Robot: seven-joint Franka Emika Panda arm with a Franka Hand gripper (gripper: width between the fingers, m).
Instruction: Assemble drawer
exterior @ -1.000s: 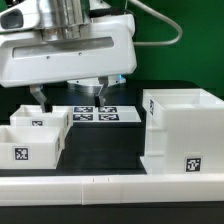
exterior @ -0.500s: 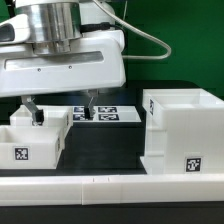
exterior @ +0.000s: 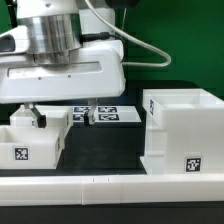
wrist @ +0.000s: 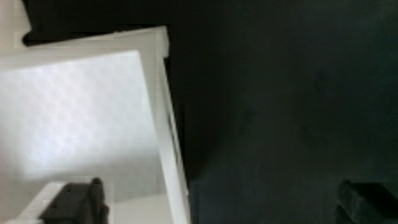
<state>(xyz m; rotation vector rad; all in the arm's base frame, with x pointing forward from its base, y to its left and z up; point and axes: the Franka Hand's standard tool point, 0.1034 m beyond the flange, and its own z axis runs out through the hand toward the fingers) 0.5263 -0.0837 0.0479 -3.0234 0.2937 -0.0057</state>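
The tall white drawer housing (exterior: 180, 130) stands on the exterior view's right, with a tag low on its front. Two small white trays sit on the left, the nearer tray (exterior: 22, 150) with a tag on its front and the farther tray (exterior: 55, 125) just behind it. My gripper (exterior: 62, 113) is open and empty above the nearer tray's right wall. One finger (exterior: 34, 114) is over the tray's inside and the other finger (exterior: 91, 112) is outside it. In the wrist view the tray's white floor (wrist: 80, 110) and wall edge (wrist: 169, 120) lie between the dark fingertips of the gripper (wrist: 222, 203).
The marker board (exterior: 108, 115) lies flat on the black table behind the gripper. A long low white border rail (exterior: 110, 186) runs along the front edge. Bare black table (exterior: 105, 145) shows between the trays and the housing.
The gripper has moved down over the nearer tray's right wall. It stays open. The parts have not moved.
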